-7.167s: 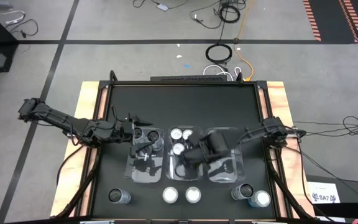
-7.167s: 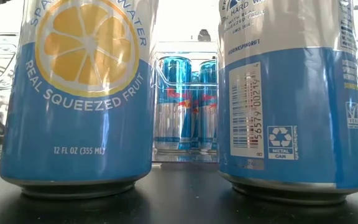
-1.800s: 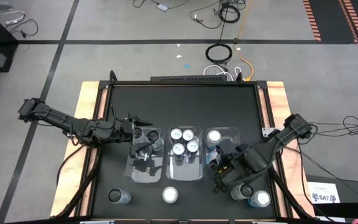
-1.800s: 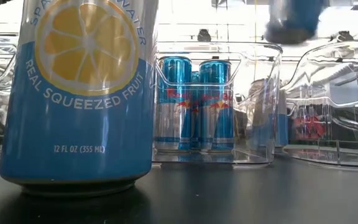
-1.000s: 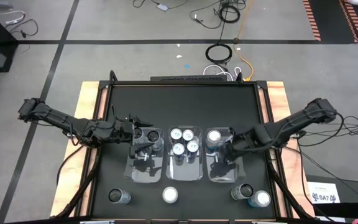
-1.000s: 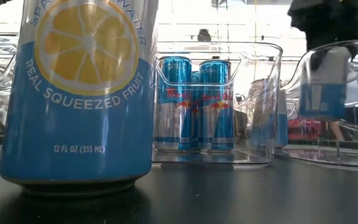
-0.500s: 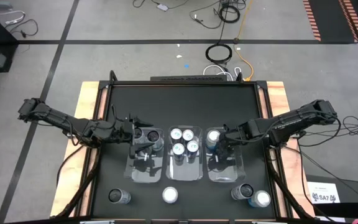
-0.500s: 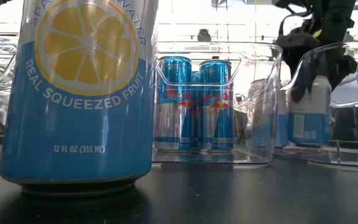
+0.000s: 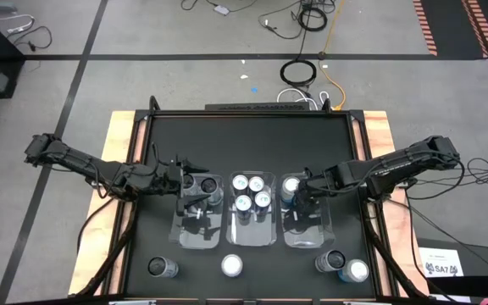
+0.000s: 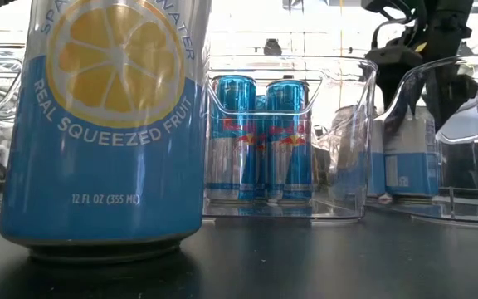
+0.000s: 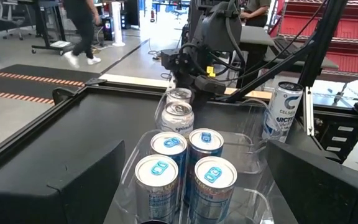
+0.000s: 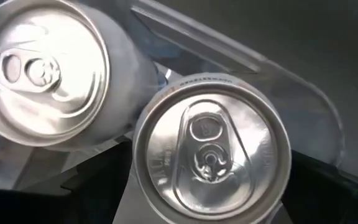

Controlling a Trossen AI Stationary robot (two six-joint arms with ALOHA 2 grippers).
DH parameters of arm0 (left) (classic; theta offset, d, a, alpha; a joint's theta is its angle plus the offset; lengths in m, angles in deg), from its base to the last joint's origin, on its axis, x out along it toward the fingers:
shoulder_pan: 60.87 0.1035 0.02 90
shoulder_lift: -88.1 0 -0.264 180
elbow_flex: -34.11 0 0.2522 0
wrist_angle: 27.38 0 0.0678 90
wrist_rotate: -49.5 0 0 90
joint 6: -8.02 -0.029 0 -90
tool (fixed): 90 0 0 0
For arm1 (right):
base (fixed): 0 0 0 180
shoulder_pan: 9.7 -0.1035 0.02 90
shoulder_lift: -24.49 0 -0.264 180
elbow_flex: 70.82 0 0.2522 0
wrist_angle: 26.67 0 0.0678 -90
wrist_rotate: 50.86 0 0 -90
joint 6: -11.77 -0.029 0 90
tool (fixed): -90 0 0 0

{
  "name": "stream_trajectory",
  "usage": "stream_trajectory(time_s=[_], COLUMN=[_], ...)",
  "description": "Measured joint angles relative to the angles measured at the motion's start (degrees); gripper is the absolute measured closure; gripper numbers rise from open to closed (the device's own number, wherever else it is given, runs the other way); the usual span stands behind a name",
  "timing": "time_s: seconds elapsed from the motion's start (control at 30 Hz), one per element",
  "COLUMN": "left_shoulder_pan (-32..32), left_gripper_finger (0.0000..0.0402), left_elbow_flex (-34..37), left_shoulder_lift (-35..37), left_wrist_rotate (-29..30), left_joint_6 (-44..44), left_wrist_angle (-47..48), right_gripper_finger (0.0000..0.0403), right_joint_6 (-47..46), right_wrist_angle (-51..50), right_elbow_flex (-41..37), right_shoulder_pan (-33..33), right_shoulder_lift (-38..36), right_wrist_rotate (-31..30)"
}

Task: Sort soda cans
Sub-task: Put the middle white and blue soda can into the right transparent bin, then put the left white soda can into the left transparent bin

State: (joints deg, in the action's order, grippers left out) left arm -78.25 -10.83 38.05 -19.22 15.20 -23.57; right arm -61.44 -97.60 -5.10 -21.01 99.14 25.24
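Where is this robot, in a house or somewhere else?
Probably a workshop or robot lab, not a house. Cables lie loose on a grey concrete floor marked with tape lines, red metal shelving stands behind the table, and a person walks past equipment stands.

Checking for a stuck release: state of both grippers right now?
Left gripper: open, empty, over the left bin.
Right gripper: open, straddling a blue-and-white can now standing in the right bin, not gripping it.
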Motion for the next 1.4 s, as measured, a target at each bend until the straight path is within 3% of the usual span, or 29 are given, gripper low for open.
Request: stream_trajectory(time_s=[0.1, 0.3, 0.5, 0.8, 1.03, 1.13, 1.3, 1.4], left_shoulder_pan=[0.0, 0.0, -0.1, -4.6, -12.4, -15.3, -20.3, -24.8], left_gripper_finger=[0.0004, 0.0004, 0.0004, 0.0005, 0.0018, 0.0028, 0.0037, 0.0038], left_elbow_flex=[0.0, -2.3, -12.7, -31.2, -37.8, -37.8, -40.5, -44.6], left_shoulder_lift=[0.0, 0.0, 0.0, -1.5, -12.7, -19.6, -28.4, -31.6], left_wrist_rotate=[0.1, 5.8, 10.8, 19.7, 21.0, 17.4, 4.7, 3.2], left_joint_6=[0.0, 0.0, 2.5, 32.0, 56.7, 67.6, 85.9, 95.5], left_wrist_angle=[0.0, 1.3, 19.4, 53.0, 70.3, 71.8, 76.6, 80.5], right_gripper_finger=[0.0045, 0.0044, 0.0044, 0.0044, 0.0044, 0.0044, 0.0044, 0.0044], right_joint_6=[0.0, 0.5, -2.4, -8.8, -10.1, -10.1, -10.1, -10.1], right_wrist_angle=[-0.4, -7.4, -17.9, -19.5, -19.7, -19.7, -19.8, -19.8], right_elbow_flex=[1.1, 7.5, 14.9, 17.7, 17.7, 17.7, 17.7, 17.7], right_shoulder_pan=[0.0, 0.0, -1.2, -7.7, -14.6, -17.2, -20.8, -22.1], right_shoulder_lift=[0.0, -0.2, -0.3, -0.3, -0.2, -0.2, -0.2, -0.2], right_wrist_rotate=[0.8, 0.3, -3.1, -8.7, -9.6, -11.2, -13.3, -13.8])
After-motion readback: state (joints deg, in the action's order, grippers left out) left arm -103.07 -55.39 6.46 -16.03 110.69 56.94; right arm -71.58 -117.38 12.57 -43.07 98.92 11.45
